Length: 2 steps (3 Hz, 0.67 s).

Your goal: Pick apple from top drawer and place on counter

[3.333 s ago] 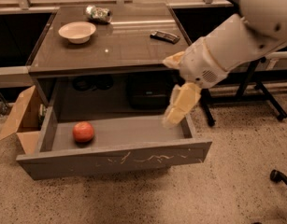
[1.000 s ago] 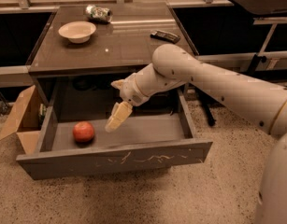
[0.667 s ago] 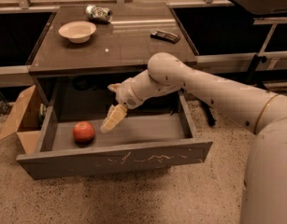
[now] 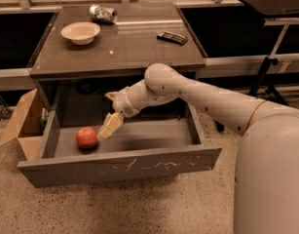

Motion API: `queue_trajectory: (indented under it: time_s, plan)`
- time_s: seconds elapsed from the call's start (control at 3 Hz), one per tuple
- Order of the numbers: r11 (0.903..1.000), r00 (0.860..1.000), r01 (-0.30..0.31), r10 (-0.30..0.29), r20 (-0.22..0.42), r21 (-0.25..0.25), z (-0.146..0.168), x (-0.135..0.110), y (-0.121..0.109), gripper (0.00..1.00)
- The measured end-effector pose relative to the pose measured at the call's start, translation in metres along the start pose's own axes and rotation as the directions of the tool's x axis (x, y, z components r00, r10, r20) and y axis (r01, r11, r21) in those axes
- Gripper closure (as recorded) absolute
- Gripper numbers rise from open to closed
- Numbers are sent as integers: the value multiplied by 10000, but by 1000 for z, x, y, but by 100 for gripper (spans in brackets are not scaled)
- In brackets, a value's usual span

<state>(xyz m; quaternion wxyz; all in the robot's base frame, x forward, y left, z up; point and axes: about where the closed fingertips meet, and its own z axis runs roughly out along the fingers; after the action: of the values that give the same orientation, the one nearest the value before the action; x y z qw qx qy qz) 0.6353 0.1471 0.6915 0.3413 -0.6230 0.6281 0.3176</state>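
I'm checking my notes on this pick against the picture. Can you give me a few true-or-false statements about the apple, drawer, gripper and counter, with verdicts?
1. The apple lies inside the open top drawer. True.
2. A cream bowl stands on the counter. True.
3. The gripper hovers over the counter beside the bowl. False: it is down in the drawer, just right of the apple.
4. The apple sits in the right half of the drawer. False: it is in the left part.
5. A cardboard box stands to the left of the drawer. True.
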Motion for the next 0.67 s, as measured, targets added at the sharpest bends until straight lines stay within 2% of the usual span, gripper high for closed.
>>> queue_trajectory:
  time_s: [0.67]
  plan:
    - [9994, 9991, 326, -330, -274, -149, 52, 8, 4, 0]
